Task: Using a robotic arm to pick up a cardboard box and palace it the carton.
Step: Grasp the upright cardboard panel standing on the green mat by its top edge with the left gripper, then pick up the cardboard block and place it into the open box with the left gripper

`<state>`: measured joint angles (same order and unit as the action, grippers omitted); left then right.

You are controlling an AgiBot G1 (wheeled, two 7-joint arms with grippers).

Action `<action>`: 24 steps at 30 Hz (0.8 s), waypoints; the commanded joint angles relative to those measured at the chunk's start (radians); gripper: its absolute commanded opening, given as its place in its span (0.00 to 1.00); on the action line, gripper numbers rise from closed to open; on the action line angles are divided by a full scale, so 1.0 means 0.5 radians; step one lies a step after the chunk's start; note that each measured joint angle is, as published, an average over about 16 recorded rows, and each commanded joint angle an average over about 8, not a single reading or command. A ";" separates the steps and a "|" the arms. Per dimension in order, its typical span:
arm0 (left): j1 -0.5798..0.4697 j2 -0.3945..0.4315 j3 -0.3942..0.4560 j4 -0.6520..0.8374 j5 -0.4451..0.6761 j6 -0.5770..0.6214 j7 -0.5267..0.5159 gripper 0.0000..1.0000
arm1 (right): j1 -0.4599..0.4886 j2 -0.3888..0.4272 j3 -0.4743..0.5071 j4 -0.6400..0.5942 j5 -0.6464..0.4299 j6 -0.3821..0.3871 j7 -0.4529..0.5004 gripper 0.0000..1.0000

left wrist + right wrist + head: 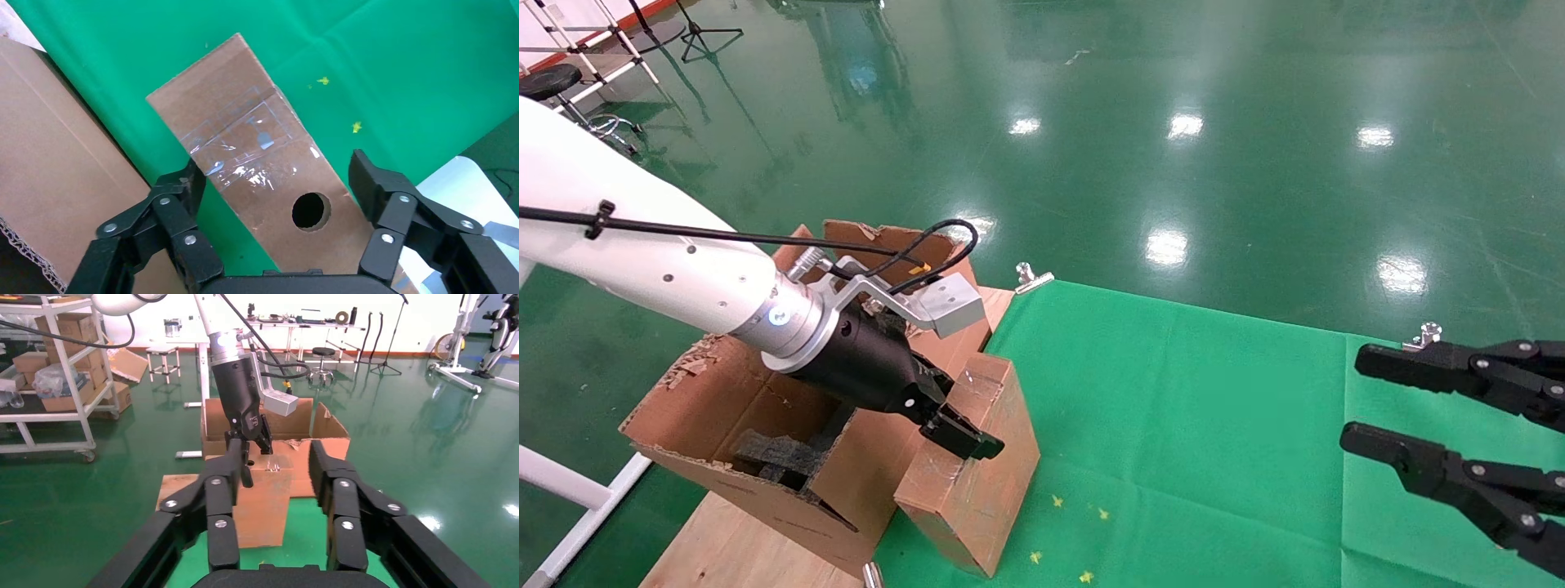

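Observation:
The small cardboard box (pixel 977 482), brown with glossy tape and a round hole in its top edge, stands on edge on the green cloth beside the carton (pixel 723 392). The white robotic arm (pixel 641 253) reaches over the carton. Its left gripper (pixel 952 412) is open, with its jaws straddling the box's top edge. In the left wrist view the fingers (pixel 183 190) flank the box (pixel 257 141), with a gap on one side. The right gripper (pixel 1359 398) is open and empty at the far right. It faces the box (pixel 263 496) in its own view.
The carton holds black foam blocks (pixel 772 453) and rests on a wooden board (pixel 740 547). The green cloth (pixel 1214 408) covers the table, held by metal clamps (pixel 1030 278) (pixel 1426 333). Beyond is glossy green floor, with shelves and stands far off.

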<state>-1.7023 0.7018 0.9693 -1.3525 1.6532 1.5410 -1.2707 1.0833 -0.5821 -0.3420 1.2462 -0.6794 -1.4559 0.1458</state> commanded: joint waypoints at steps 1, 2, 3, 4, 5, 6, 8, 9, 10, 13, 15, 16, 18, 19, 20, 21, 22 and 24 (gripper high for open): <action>0.001 0.000 -0.002 0.000 -0.001 -0.001 -0.001 0.00 | 0.000 0.000 0.000 0.000 0.000 0.000 0.000 1.00; 0.001 0.000 -0.003 0.000 -0.001 -0.001 -0.001 0.00 | 0.000 0.000 0.000 0.000 0.000 0.000 0.000 1.00; 0.001 -0.001 -0.003 0.001 -0.002 -0.002 -0.001 0.00 | 0.000 0.000 0.000 0.000 0.000 0.000 0.000 1.00; 0.002 -0.001 -0.004 0.001 -0.002 -0.002 -0.001 0.00 | 0.000 0.000 0.000 0.000 0.000 0.000 0.000 1.00; 0.002 -0.001 -0.004 0.001 -0.002 -0.002 -0.001 0.00 | 0.000 0.000 0.000 0.000 0.000 0.000 0.000 1.00; 0.002 -0.001 -0.004 0.003 -0.002 -0.003 -0.001 0.00 | 0.000 0.000 0.000 0.000 0.000 0.000 0.000 1.00; 0.001 0.002 -0.005 0.010 -0.006 -0.007 0.004 0.00 | 0.000 0.000 0.000 0.000 0.000 0.000 0.000 1.00; 0.000 0.003 -0.007 0.015 -0.010 -0.009 0.008 0.00 | 0.000 0.000 0.000 0.000 0.000 0.000 0.000 1.00; -0.002 0.004 -0.010 0.022 -0.018 -0.011 0.016 0.00 | 0.000 0.000 0.000 0.000 0.000 0.000 0.000 1.00; -0.024 -0.005 -0.030 0.045 -0.055 -0.022 0.072 0.00 | 0.000 0.000 0.000 0.000 0.000 0.000 0.000 1.00; -0.054 -0.022 -0.059 0.061 -0.095 -0.033 0.134 0.00 | 0.000 0.000 0.000 0.000 0.000 0.000 0.000 1.00; -0.073 -0.035 -0.077 0.070 -0.117 -0.038 0.168 0.00 | 0.000 0.000 0.000 0.000 0.000 0.000 0.000 1.00; -0.122 -0.066 -0.121 0.091 -0.164 -0.050 0.245 0.00 | 0.000 0.000 0.000 0.000 0.000 0.000 0.000 1.00; -0.149 -0.082 -0.146 0.104 -0.190 -0.055 0.280 0.00 | 0.000 0.000 0.000 0.000 0.000 0.000 0.000 1.00; -0.180 -0.101 -0.172 0.117 -0.213 -0.059 0.318 0.00 | 0.000 0.000 0.000 0.000 0.000 0.000 0.000 1.00; -0.215 -0.120 -0.199 0.130 -0.232 -0.062 0.356 0.00 | 0.000 0.000 0.000 0.000 0.000 0.000 0.000 1.00; -0.252 -0.139 -0.226 0.145 -0.250 -0.064 0.391 0.00 | 0.000 0.000 0.000 0.000 0.000 0.000 0.000 1.00; -0.336 -0.181 -0.280 0.178 -0.271 -0.063 0.466 0.00 | 0.000 0.000 0.000 0.000 0.000 0.000 0.000 1.00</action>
<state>-1.8791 0.6111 0.8339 -1.2561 1.5368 1.5134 -1.0385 1.0834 -0.5821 -0.3421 1.2462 -0.6794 -1.4559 0.1458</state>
